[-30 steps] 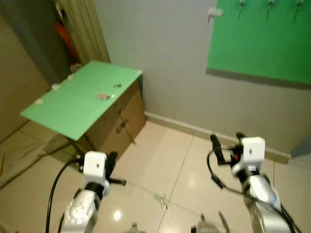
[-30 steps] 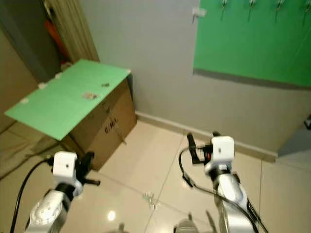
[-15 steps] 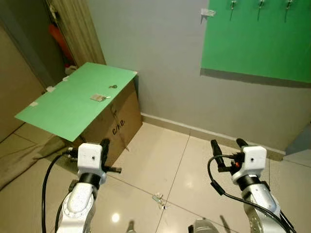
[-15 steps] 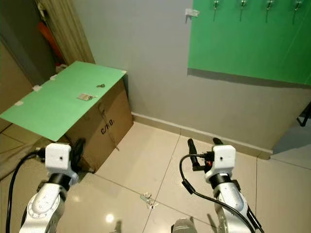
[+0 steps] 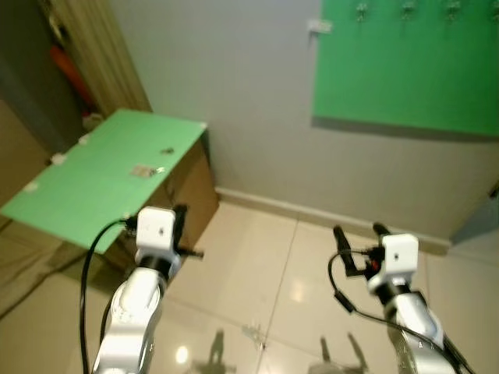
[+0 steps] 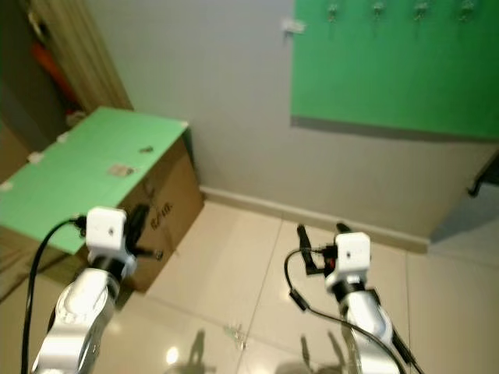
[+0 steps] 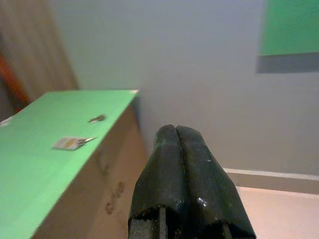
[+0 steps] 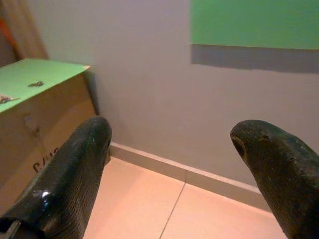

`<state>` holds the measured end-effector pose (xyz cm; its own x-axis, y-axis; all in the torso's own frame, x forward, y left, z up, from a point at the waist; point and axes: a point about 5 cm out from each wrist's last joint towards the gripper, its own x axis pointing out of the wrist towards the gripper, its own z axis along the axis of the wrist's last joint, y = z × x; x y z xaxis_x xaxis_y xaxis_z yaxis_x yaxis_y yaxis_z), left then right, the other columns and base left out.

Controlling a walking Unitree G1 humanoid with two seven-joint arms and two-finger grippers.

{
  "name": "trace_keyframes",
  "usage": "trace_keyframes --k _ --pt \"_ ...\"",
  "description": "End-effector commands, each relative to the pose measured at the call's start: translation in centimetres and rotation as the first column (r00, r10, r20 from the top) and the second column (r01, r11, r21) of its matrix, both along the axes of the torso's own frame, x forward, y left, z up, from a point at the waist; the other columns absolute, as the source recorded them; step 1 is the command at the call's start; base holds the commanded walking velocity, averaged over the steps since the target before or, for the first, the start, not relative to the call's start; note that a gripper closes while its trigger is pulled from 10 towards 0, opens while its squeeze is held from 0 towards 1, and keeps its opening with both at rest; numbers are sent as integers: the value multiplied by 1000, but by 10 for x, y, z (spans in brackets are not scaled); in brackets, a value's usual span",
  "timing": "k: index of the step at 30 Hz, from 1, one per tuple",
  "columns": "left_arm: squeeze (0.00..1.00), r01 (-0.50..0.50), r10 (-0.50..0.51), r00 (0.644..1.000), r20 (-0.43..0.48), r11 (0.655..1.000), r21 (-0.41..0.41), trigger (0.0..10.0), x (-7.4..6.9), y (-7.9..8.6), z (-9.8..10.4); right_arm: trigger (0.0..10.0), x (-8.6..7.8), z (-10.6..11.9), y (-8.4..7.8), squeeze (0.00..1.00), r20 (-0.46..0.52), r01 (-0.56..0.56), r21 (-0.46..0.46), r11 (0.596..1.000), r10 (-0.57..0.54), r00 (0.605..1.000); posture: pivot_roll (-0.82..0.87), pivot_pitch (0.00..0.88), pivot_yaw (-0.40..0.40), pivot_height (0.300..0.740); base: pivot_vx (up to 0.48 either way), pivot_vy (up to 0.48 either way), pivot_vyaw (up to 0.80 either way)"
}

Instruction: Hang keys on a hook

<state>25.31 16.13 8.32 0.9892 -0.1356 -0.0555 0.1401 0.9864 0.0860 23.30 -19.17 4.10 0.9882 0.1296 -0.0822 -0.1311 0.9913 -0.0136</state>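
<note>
Two small items lie on the green sheet (image 5: 93,183) that covers a cardboard box (image 5: 191,195) at my left: a dark little bunch of keys (image 5: 167,150) and a pale tag with a key (image 5: 143,170). The left wrist view also has the keys (image 7: 97,118) and the tag (image 7: 72,143). A row of metal hooks (image 6: 377,9) sits at the top of a green wall board (image 5: 405,70). My left gripper (image 7: 176,130) is shut and empty, held short of the box's near corner. My right gripper (image 8: 169,132) is open above the floor, facing the wall.
A beige curtain (image 5: 93,54) and something orange (image 5: 66,70) stand behind the box. A small piece of white tape sticks the board's edge to the grey wall. A baseboard (image 5: 312,210) runs along the wall. Small debris (image 5: 253,333) lies on the glossy tiles.
The whole view has shifted, so the camera moved. My left arm has risen and its gripper now points toward the box. My right gripper stays open.
</note>
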Motion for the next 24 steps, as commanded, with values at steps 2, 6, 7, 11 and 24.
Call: trace_keyframes --k 2,6,7,11,24 --pt "0 -18 19 999 -42 1000 16 10000 1 7 -5 10000 4 3 13 0 23 -36 11 999 36 999 -212 28 126 722 461 0 0" --pt "0 -14 15 999 -42 1000 19 10000 5 6 -4 10000 6 5 17 0 29 -43 8 999 42 999 -211 21 128 722 465 0 0" --pt "0 -15 16 999 -43 1000 21 10000 6 7 -4 10000 7 5 18 0 30 -44 8 999 43 999 -211 19 129 722 465 0 0" --pt "0 -13 15 999 -49 999 35 10000 9 8 -4 10000 9 7 20 0 35 -47 8 999 47 998 -212 16 130 722 465 0 0" --pt "0 25 -22 998 -66 999 41 10000 16 5 -5 10000 9 8 22 0 35 -52 -1 999 52 998 -219 5 137 722 470 0 0"
